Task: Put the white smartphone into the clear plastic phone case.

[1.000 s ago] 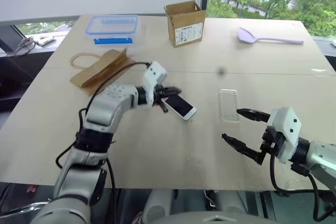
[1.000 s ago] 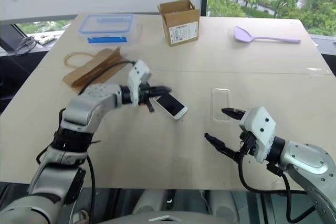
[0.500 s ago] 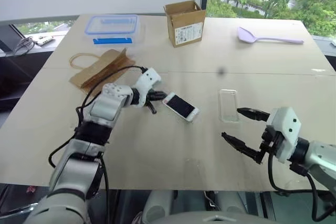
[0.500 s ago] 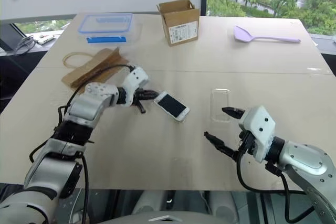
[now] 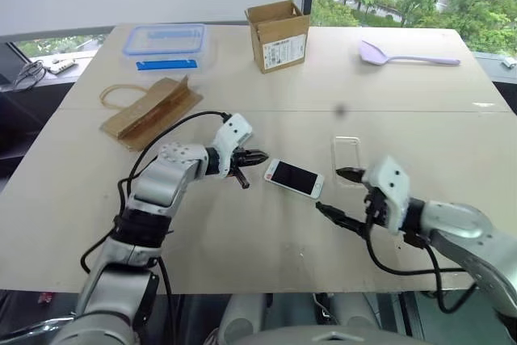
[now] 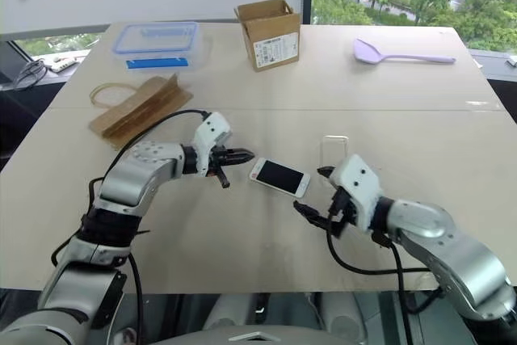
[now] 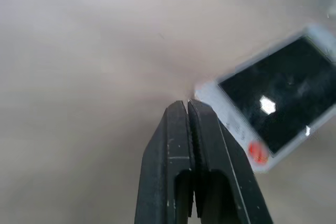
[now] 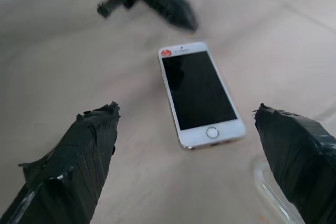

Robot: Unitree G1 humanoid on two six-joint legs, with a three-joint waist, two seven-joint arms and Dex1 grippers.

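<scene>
Phone (image 5: 294, 178) slid toward case (image 5: 348, 153); my closed left end effector (image 5: 260, 156) backs off, open right end effector (image 5: 337, 192) needs to grab it.

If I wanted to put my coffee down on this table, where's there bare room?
Bare wood lies between the cardboard box and the lilac spoon, and along the table's near left edge below the paper bag. The middle is crowded: white smartphone, clear plastic phone case, and both claws, left and right.

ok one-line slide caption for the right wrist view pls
White smartphone lying screen-up on the table between the open right tool fingers, with the shut left tool just beyond it.
</scene>
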